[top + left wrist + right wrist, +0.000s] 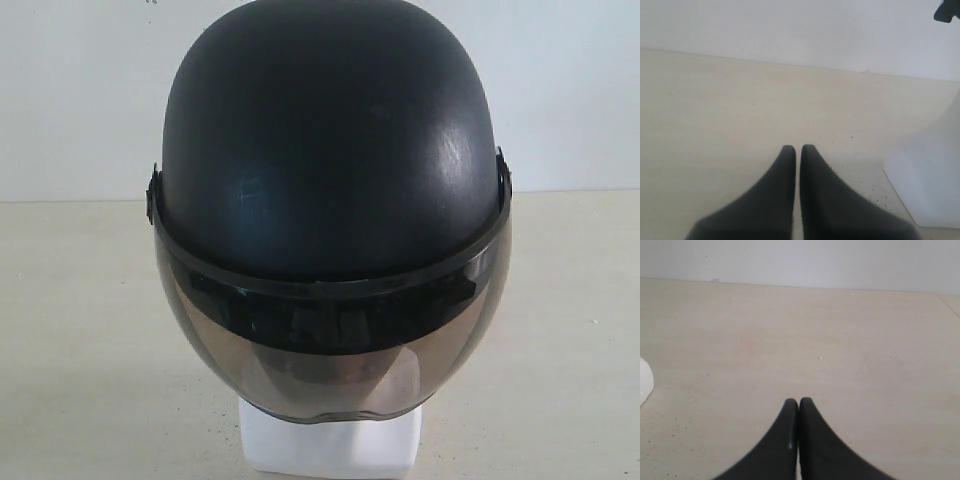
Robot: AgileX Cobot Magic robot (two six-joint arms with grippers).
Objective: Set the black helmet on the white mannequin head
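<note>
The black helmet [330, 150] is seated over the white mannequin head [330, 445], dome uppermost. Its smoky visor [330, 350] hangs down across the face, so only the head's white squarish base shows beneath the visor's lower edge. A pale form is faintly visible through the tint. The left gripper [798, 148] is drawn narrow, its two dark fingers almost meeting with a thin slit between them and nothing held. It is low over bare surface, and the white base [930, 175] stands near it to one side, clear of the fingertips and not touching. A small dark shape [946, 11] shows above that base at the frame corner; what it is cannot be told. The right gripper [798, 401] is pressed together at the tips and is likewise empty. Only a white sliver [644, 380] at the frame edge shows in its view, well apart from the fingers. The table [90, 330] is pale beige, matte and finely speckled with dark flecks near the base. Behind it rises a plain white wall [80, 90], meeting the table in a straight line.
</note>
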